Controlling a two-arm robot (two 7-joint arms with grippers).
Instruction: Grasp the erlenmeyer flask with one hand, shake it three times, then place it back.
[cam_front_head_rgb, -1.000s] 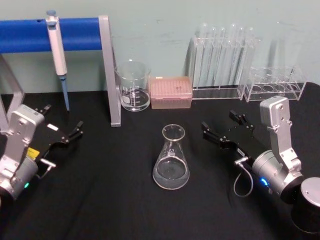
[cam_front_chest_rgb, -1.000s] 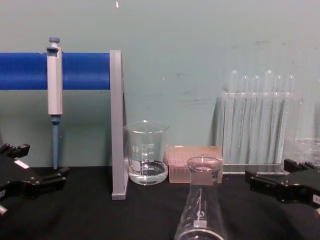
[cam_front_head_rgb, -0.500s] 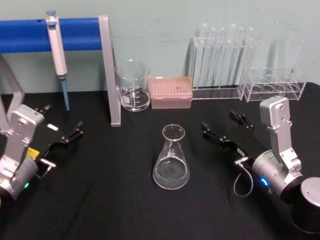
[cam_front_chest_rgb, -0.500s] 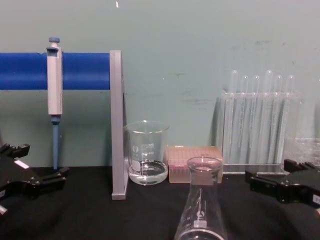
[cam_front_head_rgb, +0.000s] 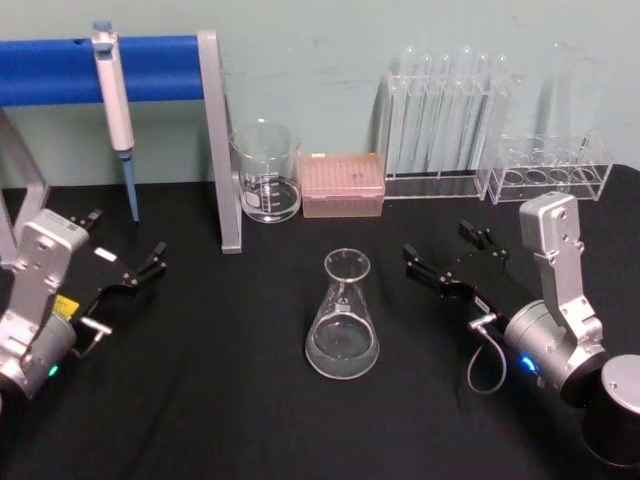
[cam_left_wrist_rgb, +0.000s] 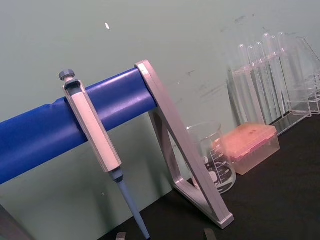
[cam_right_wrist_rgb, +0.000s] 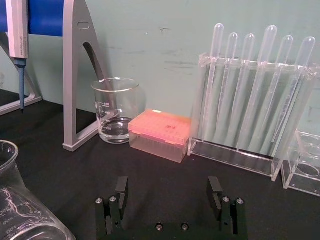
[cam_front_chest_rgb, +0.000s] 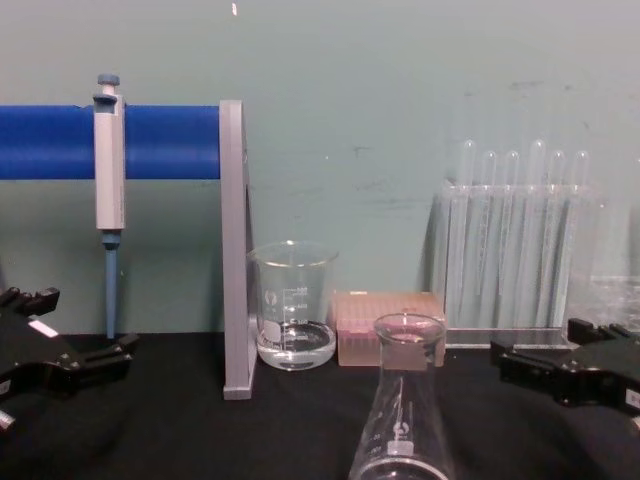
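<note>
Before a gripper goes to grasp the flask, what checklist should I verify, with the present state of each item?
1. Erlenmeyer flask upright on the black table: ok.
2. Flask free, touched by no gripper: ok.
3. Right gripper open, beside the flask: ok.
4. Left gripper open, away from the flask: ok.
5. Path from right gripper to flask neck free: ok.
6. Beaker and tip box well behind the flask: ok.

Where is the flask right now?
In the head view the flask stands upright on the black table, near the middle, between the left gripper and the right gripper, in front of the pink box.
</note>
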